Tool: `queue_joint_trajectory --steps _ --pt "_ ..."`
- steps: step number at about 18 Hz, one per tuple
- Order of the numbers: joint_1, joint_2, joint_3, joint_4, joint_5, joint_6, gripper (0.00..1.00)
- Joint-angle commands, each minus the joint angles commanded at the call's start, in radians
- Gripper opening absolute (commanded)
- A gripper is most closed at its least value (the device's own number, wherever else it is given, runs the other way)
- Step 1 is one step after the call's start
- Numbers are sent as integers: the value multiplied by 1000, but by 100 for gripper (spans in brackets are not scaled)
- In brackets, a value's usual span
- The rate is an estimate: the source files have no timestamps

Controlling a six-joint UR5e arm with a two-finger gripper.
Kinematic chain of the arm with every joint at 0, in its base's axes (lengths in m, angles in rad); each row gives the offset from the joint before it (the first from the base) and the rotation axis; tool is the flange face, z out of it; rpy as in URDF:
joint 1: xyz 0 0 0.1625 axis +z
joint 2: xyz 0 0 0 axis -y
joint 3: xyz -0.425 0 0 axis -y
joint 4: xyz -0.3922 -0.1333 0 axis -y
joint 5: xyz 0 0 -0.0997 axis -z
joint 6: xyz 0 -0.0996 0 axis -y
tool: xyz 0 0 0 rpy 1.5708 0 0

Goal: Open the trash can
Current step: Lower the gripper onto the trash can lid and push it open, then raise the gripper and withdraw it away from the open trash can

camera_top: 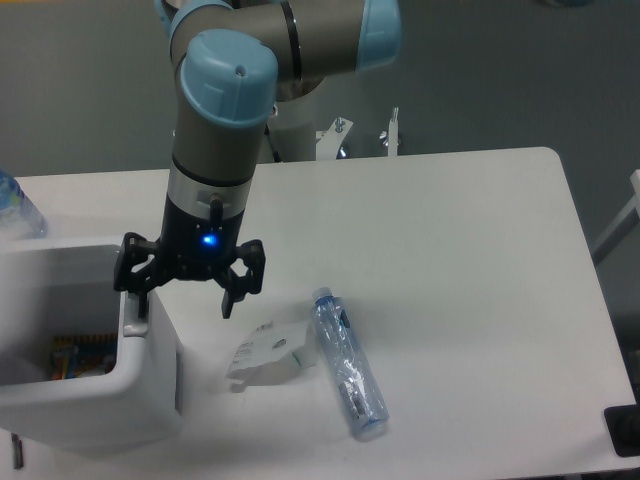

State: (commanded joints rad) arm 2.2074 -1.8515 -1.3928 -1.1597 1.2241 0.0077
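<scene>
Bin [90,400] stands open at table's [450,250] left edge, contents visible inside. Gripper [183,300] spread wide, holding nothing, left finger at bin's right rim. Bottle [348,362] and crumpled paper [268,352] lie nearby.

I have the gripper [186,290] hanging over the right edge of the trash can [95,400], jaws spread — the left finger sits right at the bin's rim by the grey strip, the right finger hangs clear over the desk [450,250]. The bin is open on top; I can see colourful items inside. Just right of it lies a crumpled white wrapper [268,352], touching a clear plastic bottle [347,362] lying on its side — cap toward the far edge.
</scene>
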Motion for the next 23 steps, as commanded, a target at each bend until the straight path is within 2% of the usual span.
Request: queue_joint_trajectory --steps 3,8,15,19,23 --pt "0 2 6 2 0 0 100" --pt "6 18 49 63 20 11 100" --pt "129 46 101 60 153 126 100" --pt "215 83 100 31 166 270 100" --pt "296 86 94 -78 166 473 100"
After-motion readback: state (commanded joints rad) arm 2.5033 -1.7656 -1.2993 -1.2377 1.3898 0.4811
